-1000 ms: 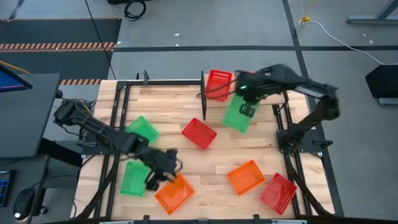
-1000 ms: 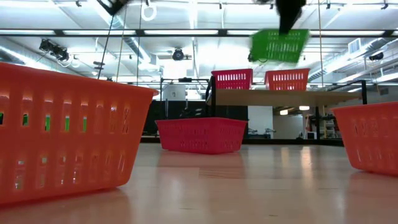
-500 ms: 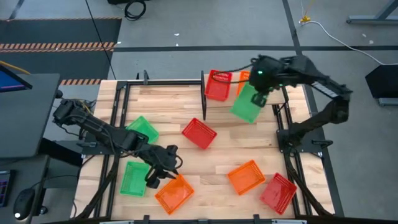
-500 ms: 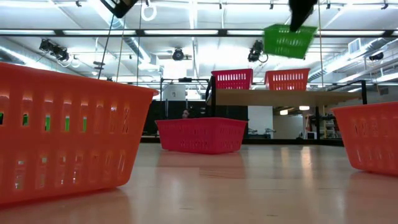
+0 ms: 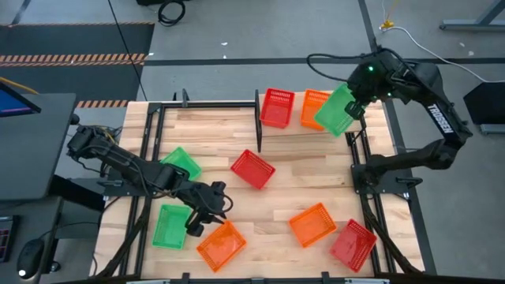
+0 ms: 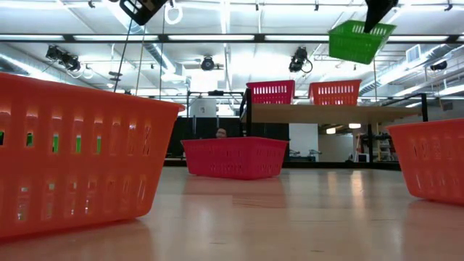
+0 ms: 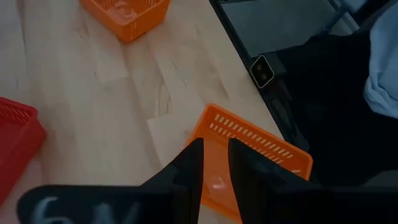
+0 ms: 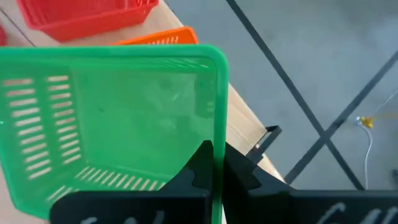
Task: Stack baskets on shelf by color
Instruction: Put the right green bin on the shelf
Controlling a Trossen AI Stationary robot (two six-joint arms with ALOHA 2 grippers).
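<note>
My right gripper [image 5: 359, 101] is shut on a green basket [image 5: 338, 110], held high above the shelf's [image 6: 319, 113] right end. It shows high up in the low view as the green basket [image 6: 359, 40], beside the shelf's orange basket [image 6: 335, 93] and red basket [image 6: 271, 92], which stand on their bases. My left gripper [image 7: 215, 168] is open with a narrow gap, over the wall of an orange basket [image 5: 221, 244] at the table's near edge. My right gripper pinches the green basket's side wall [image 8: 217, 134] at its rim, one finger [image 8: 200, 163] inside and one [image 8: 241, 169] outside. The basket is lifted clear and hangs tilted below the gripper. My left gripper hovers well above the orange basket's rim [image 7: 214, 118].
On the tabletop lie two green baskets [image 5: 180, 164] [image 5: 170, 226], a red basket [image 5: 252, 169] in the middle, and an orange basket [image 5: 312, 224] and a red basket [image 5: 353, 244] near right. Black frame rails [image 5: 148, 150] run along the sides. A person [image 6: 221, 133] shows beyond the table.
My right gripper has carried the green basket up and toward the table's far right, from in front of the shelf to above its right end. The basket has turned and tipped on the way. The left arm has kept still.
</note>
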